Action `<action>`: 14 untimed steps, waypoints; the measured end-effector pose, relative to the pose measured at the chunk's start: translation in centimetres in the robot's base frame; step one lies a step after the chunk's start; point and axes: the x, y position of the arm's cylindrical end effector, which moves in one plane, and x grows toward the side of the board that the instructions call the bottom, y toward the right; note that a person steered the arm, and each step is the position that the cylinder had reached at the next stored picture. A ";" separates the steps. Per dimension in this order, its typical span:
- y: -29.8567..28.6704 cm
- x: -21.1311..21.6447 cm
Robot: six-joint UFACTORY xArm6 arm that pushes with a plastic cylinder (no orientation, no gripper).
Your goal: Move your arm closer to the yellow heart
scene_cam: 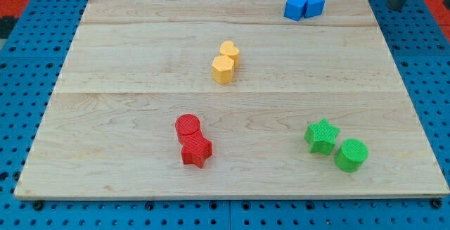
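The yellow heart [229, 50] lies on the wooden board [126, 61] a little above its middle. It touches a yellow hexagon [223, 69] just below it. My tip [396, 6] is at the view's top right corner, just off the board's right edge. It is far to the right of the yellow heart and slightly above it, and touches no block. Only the lower part of the rod shows.
Two blue blocks [295, 7] [314, 4] sit together at the top edge, left of my tip. A red cylinder [188, 126] and a red star [196, 150] touch at the lower middle. A green star [322, 136] and a green cylinder [351, 154] sit at the lower right.
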 end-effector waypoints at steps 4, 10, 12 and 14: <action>0.0 0.2; -9.1 4.4; -8.6 -0.6; -12.1 2.9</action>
